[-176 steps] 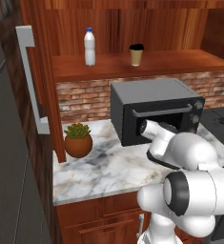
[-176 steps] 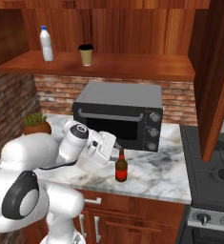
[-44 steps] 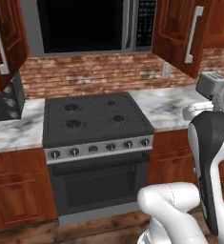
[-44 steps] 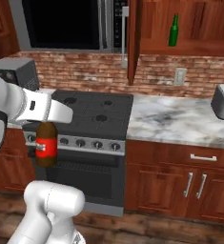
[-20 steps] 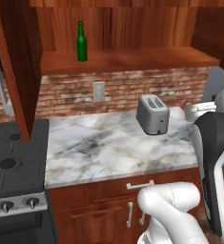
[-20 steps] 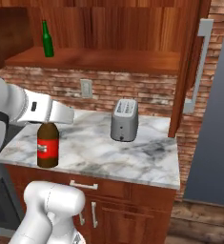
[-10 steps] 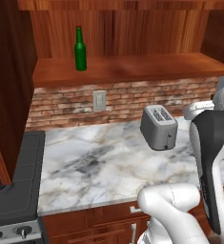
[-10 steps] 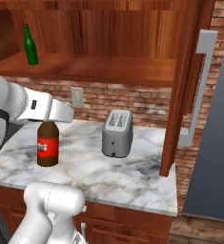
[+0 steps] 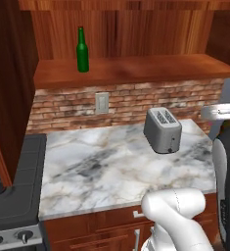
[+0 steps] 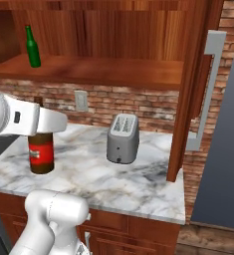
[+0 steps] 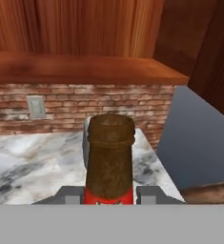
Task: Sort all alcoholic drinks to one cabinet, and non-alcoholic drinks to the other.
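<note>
My gripper (image 10: 42, 122) is shut on the neck of the dark brown bottle (image 10: 41, 152) with a red label, which it holds upright over the left part of the marble counter (image 10: 138, 179). In the hand view the brown bottle (image 11: 109, 159) rises between the two fingertips (image 11: 69, 194). The green bottle (image 9: 82, 50) stands on the open cabinet's shelf (image 9: 146, 68), at its left end. From the right base view the green bottle (image 10: 33, 47) is up and to the left of my gripper. The non-alcoholic drinks are out of view.
A grey toaster (image 10: 122, 138) stands on the counter below the shelf, right of the held bottle. The cabinet door (image 10: 190, 84) hangs open at the right, with a grey fridge (image 10: 223, 149) beyond it. A stove (image 9: 9, 196) borders the counter on the left.
The base has stood still since just before: shelf, green bottle and toaster are in the same places. The brown bottle stays held in my gripper as before.
</note>
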Available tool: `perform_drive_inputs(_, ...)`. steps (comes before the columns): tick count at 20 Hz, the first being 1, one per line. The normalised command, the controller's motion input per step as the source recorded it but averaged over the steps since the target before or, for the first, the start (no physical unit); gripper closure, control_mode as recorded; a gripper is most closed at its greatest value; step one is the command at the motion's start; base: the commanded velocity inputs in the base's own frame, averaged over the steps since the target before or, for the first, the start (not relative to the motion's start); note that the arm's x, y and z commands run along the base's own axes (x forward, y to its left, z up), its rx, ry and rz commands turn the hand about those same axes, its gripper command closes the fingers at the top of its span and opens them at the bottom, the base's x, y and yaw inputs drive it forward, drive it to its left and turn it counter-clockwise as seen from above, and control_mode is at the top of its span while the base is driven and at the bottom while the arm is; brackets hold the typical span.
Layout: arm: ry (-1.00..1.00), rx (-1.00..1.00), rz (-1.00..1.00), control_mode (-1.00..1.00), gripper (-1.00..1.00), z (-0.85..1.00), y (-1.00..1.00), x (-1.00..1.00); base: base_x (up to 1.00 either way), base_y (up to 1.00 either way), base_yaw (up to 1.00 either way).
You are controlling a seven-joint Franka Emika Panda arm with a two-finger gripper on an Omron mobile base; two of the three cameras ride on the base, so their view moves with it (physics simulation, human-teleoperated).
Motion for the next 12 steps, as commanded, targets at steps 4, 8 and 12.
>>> perform_drive_inputs(4, -0.32, 0.01, 0.0, -1.0, 1.0, 0.82, 0.0, -0.52, 0.0, 0.0, 0.0)
perform_drive_inputs(8, -0.24, 0.0, 0.03, -1.0, 1.0, 0.79, 0.0, -0.11, 0.0, 0.0, 0.0)
perform_drive_inputs(12, -0.04, 0.02, 0.09, -1.0, 1.0, 0.61, 0.0, 0.22, 0.0, 0.0, 0.0)
